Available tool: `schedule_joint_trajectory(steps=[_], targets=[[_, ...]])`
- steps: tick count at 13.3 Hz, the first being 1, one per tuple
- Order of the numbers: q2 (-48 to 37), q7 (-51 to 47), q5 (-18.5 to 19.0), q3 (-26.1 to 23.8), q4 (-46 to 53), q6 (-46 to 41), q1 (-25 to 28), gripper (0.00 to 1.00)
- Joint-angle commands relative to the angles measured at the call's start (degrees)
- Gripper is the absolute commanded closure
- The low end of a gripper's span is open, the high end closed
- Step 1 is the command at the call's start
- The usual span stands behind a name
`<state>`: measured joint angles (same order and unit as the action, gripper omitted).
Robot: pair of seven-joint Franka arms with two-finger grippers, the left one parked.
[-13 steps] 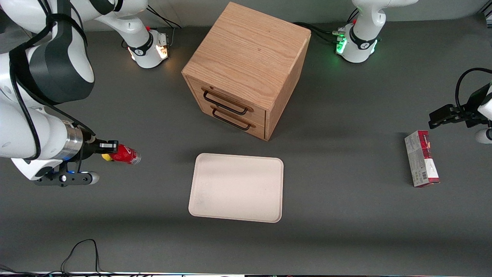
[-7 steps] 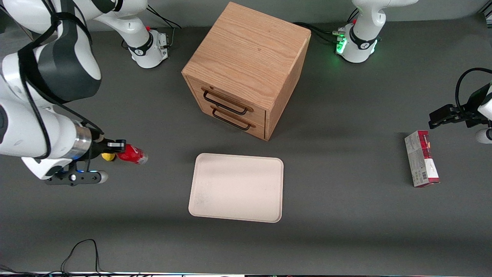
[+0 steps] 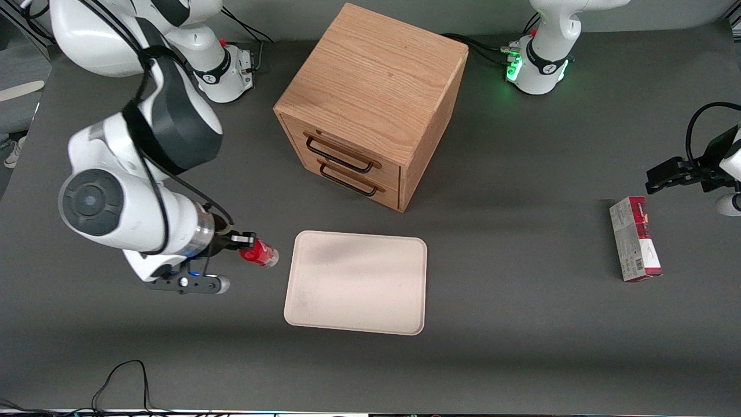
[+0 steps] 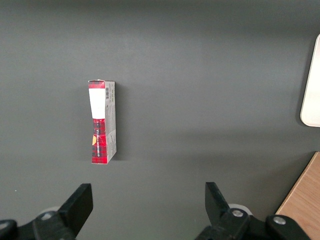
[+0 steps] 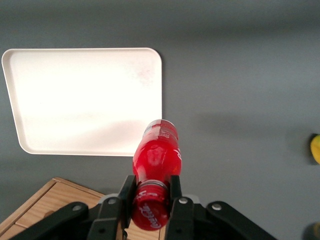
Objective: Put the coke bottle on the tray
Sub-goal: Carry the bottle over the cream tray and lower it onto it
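Front view shows you one bottle [image 3: 259,253] held off the table [image 3: 521,324], its long axis near upright, cap end in the end effector [image 3: 248,244] and clear base pointing down. The end effector is clamped narrow on the bottle's neck, just beside the tray's short edge at the working arm's end; the bottle reaches down past the fingertips and its base stops just short of that edge. In the right wrist view, you see the same bottle [image 5: 156,160] running straight out from between the two black fingers [image 5: 174,192], red cap nearest the camera, base down, with table showing under most of it. There is one tray, cream-white and lying flat. You also have one wooden cabinet [image 3: 370,104] with two drawers, farther from the front camera than the tray, and one red-and-grey carton [image 3: 634,238] lying toward the parked arm's end of the table. One small yellow thing [image 5: 315,149] shows in the right wrist view, well apart from the bottle.
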<state>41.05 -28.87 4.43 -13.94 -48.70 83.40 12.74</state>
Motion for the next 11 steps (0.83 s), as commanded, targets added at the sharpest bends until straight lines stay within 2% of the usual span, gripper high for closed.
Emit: schedule_joint_trajectory(steps=[1, 5, 11], targets=[[1.2, -2.3, 1.4, -0.3, 0.7, 2.1, 1.4, 1.0], [3.8, -5.1, 1.7, 0.4, 0.6, 7.6, 2.8, 1.0], [10.0, -7.3, 5.1, 0.4, 0.5, 16.5, 3.0, 1.0]])
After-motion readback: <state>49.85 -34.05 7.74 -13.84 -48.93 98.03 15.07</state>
